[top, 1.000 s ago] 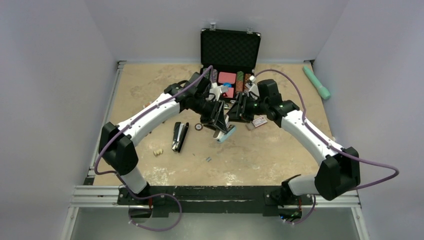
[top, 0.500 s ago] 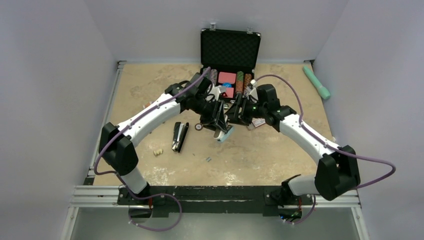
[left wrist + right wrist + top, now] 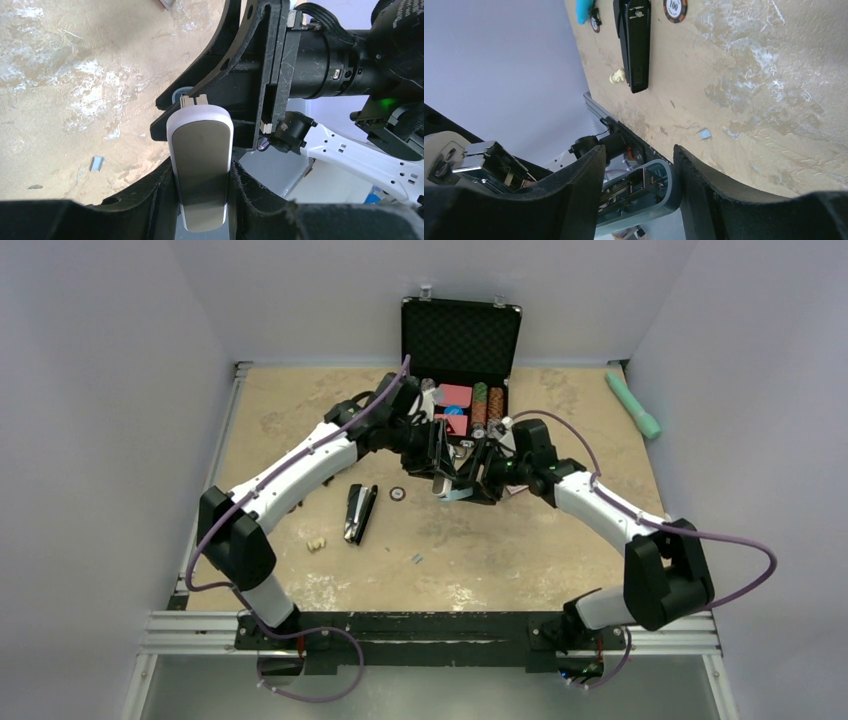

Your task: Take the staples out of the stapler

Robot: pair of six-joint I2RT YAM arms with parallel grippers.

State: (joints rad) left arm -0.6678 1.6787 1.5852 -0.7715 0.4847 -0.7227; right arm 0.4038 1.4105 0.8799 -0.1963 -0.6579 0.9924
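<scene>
Stapler (image 3: 200,135), hinged open and held above the tabletop (image 3: 560,540) in front of the open case (image 3: 460,335). Its white top arm runs lengthwise straight out from the left gripper (image 3: 202,175), whose jaws clamp it on both sides, nose toward the right arm. The grey-blue base sits between the partly parted jaws of the right gripper (image 3: 639,150); whether they press it cannot be told. The staples (image 3: 416,559), a tiny grey strip, lie on the tabletop well apart, nearer the arm bases; long axis unreadable. Black stapler (image 3: 358,513) lies to the left.
</scene>
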